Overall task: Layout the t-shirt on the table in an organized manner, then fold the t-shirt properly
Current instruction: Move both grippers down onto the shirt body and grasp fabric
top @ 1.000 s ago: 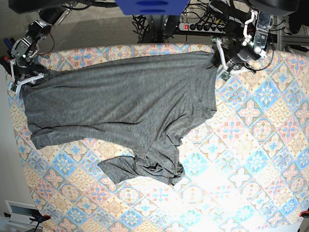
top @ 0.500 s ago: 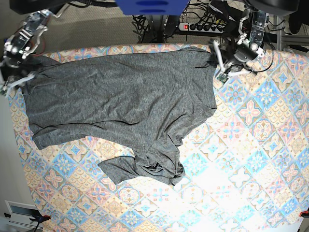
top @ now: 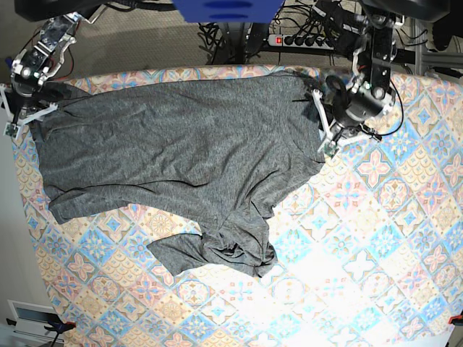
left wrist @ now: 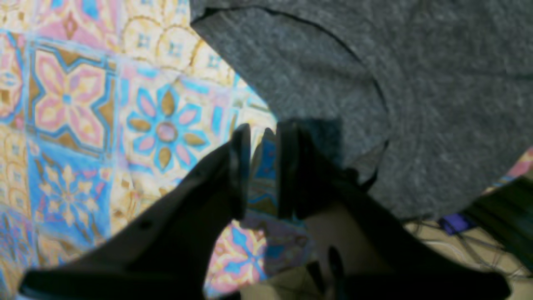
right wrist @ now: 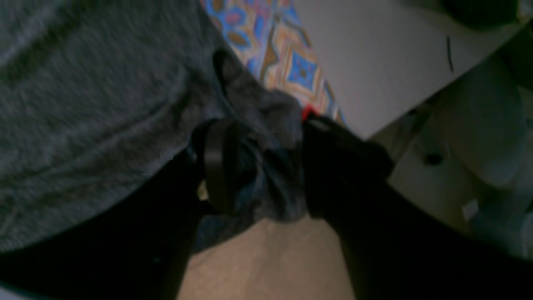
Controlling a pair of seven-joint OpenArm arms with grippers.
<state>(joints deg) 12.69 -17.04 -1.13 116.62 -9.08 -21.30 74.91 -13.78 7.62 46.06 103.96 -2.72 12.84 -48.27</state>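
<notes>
Grey jersey fills the upper right of the left wrist view: the t-shirt [left wrist: 416, 83] lies on the table [left wrist: 83, 104], its curved edge running beside the left gripper [left wrist: 262, 166]. The two dark fingers stand nearly together with only a thin slit between them, and through that slit the patterned cloth shows; no fabric is caught there.

From the right wrist view, the right gripper [right wrist: 262, 175] has its fingers set apart with a bunched wad of the t-shirt [right wrist: 83, 104] lying below them, just beside the table [right wrist: 291, 62] edge.

Seen from the base view, the t-shirt [top: 181, 152] spreads across the far left part of the table [top: 376, 238], one sleeve crumpled toward the middle. The right gripper [top: 22, 119] hovers above it at the far left corner. The left gripper [top: 329, 141] hangs at the shirt's right edge, near the far edge.
</notes>
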